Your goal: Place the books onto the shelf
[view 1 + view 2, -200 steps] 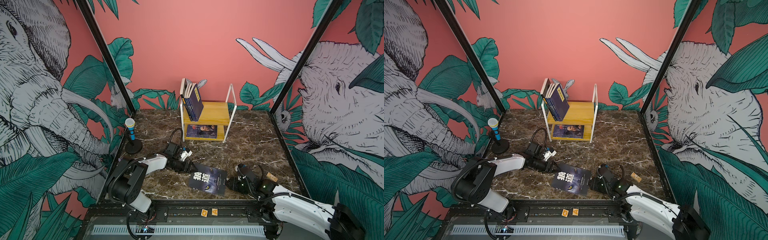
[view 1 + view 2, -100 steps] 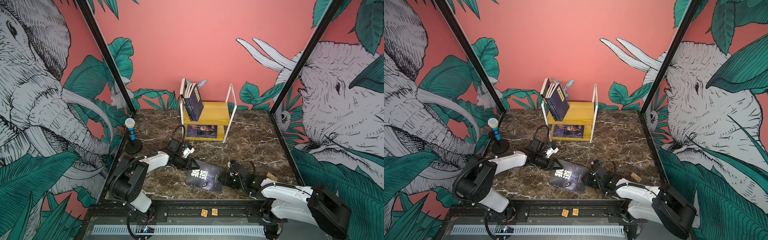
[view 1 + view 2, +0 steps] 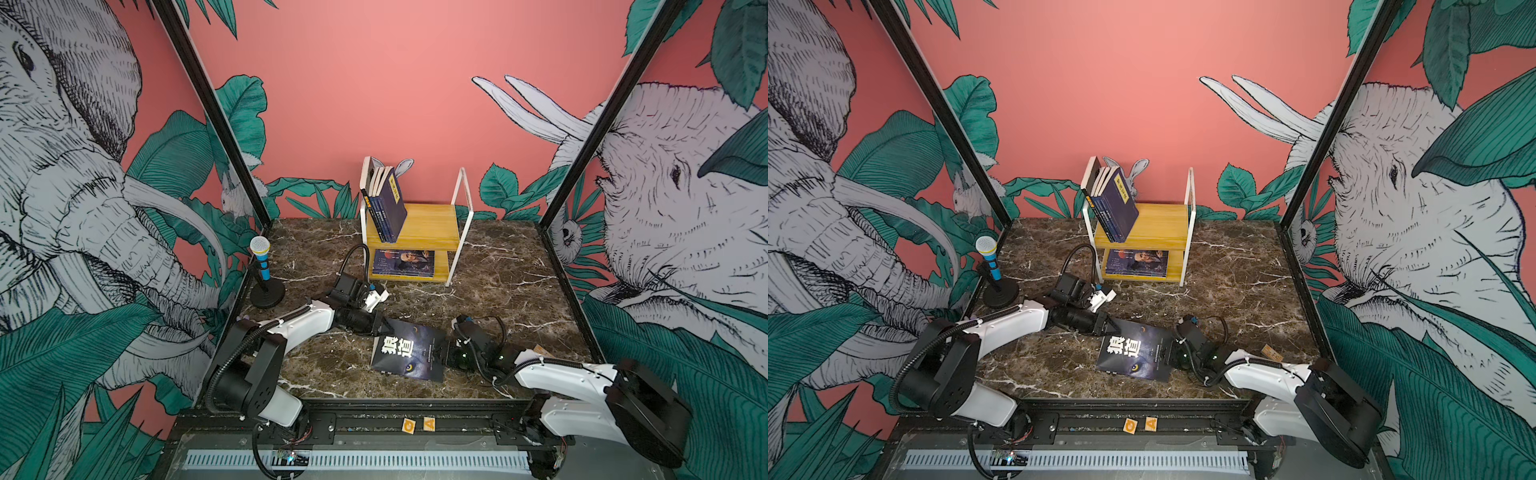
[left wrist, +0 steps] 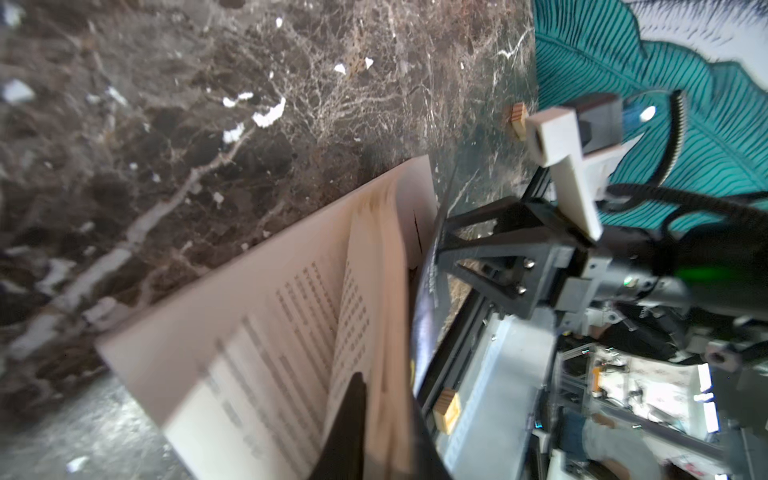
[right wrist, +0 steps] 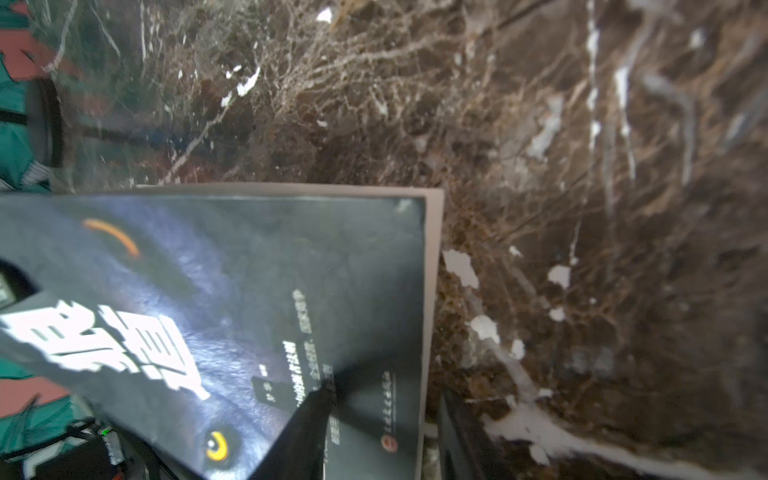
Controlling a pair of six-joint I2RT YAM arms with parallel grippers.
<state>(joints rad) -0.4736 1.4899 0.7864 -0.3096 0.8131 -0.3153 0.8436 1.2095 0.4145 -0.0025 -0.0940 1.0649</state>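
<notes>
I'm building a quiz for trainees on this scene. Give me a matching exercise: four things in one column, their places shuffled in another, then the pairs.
Things:
1. wolf book
2. navy books
3. portrait book
4. microphone

Places:
a. leaning on the shelf's top board
b. flat on the lower board
c. on the table near its front edge
d. upright on its stand at the left edge

Pairs: 1-c, 2-a, 3-b, 4-d
</notes>
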